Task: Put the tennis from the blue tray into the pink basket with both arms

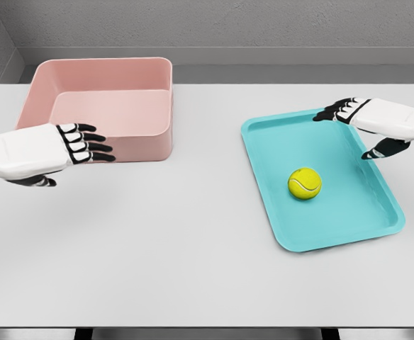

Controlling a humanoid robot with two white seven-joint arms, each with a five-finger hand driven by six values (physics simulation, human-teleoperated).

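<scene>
On the surface: surface (193, 241) is pale grey, seen from above by the head camera; it carries a basket at the rear left and a tray at the right.
Basket: pink basket (157, 106), rectangular with rounded corners and tall walls; it sits toward the far left edge, with nothing visible inside.
Tray: blue tray (264, 149), shallow, with a raised rim; it lies turned slightly off square, its near short end at lower right, well apart from the basket.
Ball: yellow-green tennis ball (305, 183) with a pale seam; it rests on the tray floor near the middle, clear of every rim and touching neither hand.
Left robot hand: left robot hand (76, 147) comes in from the left edge on a white forearm; its fingers (97, 146) are dark with white segments, stretched out straight and slightly fanned, pointing right, and hold nothing. The fingertips lie in front of the basket's near wall around its middle; whether they touch it I cannot tell. The thumb is tucked low beneath the palm.
Right robot hand: right robot hand (366, 127) comes in from the right edge, over the tray's far right corner; its fingers (338, 112) reach left along the far rim, loosely extended, and the thumb (381, 150) points down toward the tray floor. It holds nothing and is well apart from the ball.
Background: grey wall behind the surface; dark strip under the front edge.
</scene>
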